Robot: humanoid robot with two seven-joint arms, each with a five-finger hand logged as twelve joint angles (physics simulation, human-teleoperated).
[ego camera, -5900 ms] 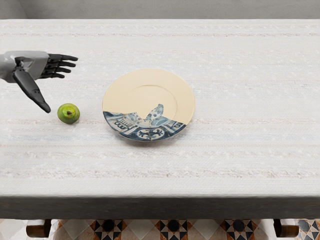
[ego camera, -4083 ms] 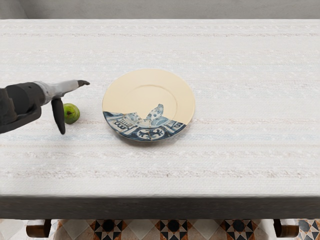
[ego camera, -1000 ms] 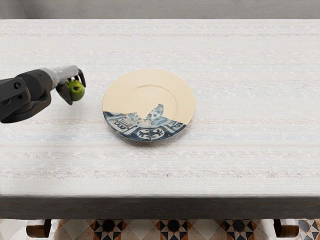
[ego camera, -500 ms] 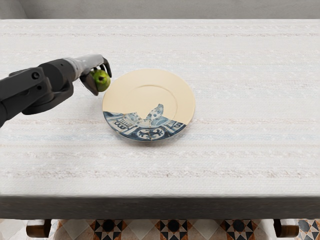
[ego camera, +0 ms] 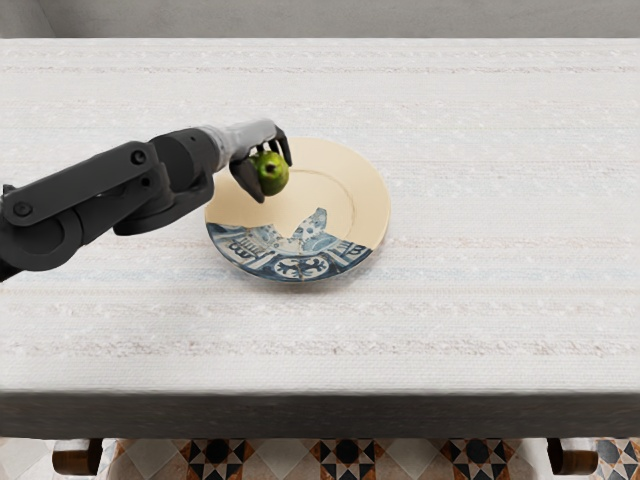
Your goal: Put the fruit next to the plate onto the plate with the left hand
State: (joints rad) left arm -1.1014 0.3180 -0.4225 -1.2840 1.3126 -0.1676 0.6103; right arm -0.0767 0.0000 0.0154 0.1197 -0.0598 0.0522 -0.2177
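Fruit first: we see a small round green fruit (ego camera: 270, 171) held in our left hand (ego camera: 258, 162), whose dark fingers (ego camera: 283, 147) curl around it from above and behind. The fruit sits in the air over the left part of the round cream plate (ego camera: 340, 190), above the plain cream area, and we cannot tell how high it hangs over the surface. The plate has a blue-and-white patterned section along its near edge and lies flat on the white textured table (ego camera: 480, 270). Our left arm, grey and black, comes in from the left edge and reaches across to the plate's left rim.
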